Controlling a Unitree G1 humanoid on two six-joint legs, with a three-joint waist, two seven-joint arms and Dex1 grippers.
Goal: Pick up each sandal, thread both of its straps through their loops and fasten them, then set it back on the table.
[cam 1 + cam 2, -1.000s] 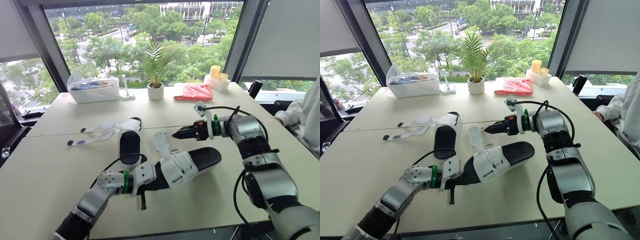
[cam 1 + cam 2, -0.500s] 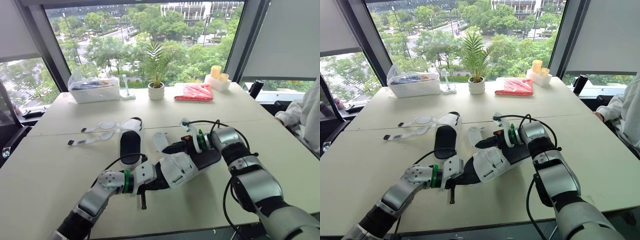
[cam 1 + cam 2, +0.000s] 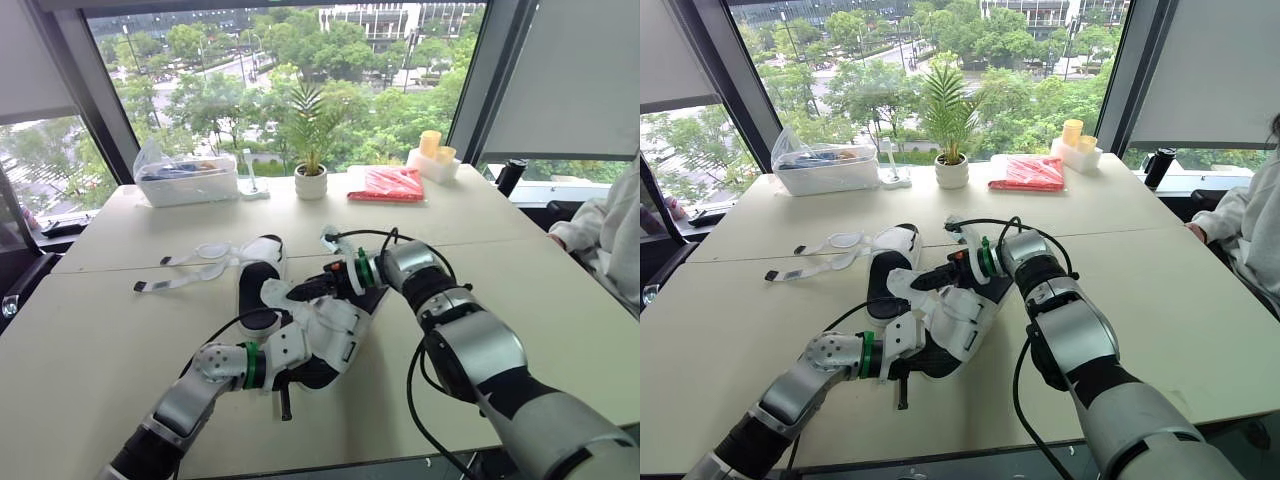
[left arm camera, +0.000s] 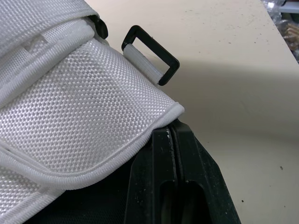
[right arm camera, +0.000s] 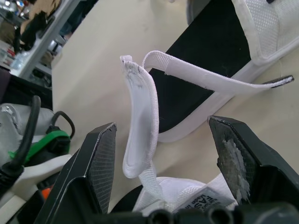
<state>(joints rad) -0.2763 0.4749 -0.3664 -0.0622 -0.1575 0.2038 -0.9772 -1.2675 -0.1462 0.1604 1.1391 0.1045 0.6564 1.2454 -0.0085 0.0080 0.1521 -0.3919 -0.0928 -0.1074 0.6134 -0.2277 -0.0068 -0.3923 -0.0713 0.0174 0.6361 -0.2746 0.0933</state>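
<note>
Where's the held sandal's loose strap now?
Right wrist view: the held sandal's strap stands between the open right end effector's fingers, beside the other sandal.

Beige table [image 3: 100,330]; on it a sandal [image 3: 257,288], potted plant [image 3: 311,181], clear bin [image 3: 188,184], red packet [image 3: 388,184]

Office-type mtg rm; wide table [image 3: 90,330], potted plant [image 3: 311,178], big windows [image 3: 230,60] over city trees.

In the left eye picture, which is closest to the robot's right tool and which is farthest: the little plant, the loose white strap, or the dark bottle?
1. Loose white strap of the held sandal, standing at the right tool's open fingertips.
2. Little plant, farther back, mid-table by the window.
3. Dark bottle, far right by the window.
</note>
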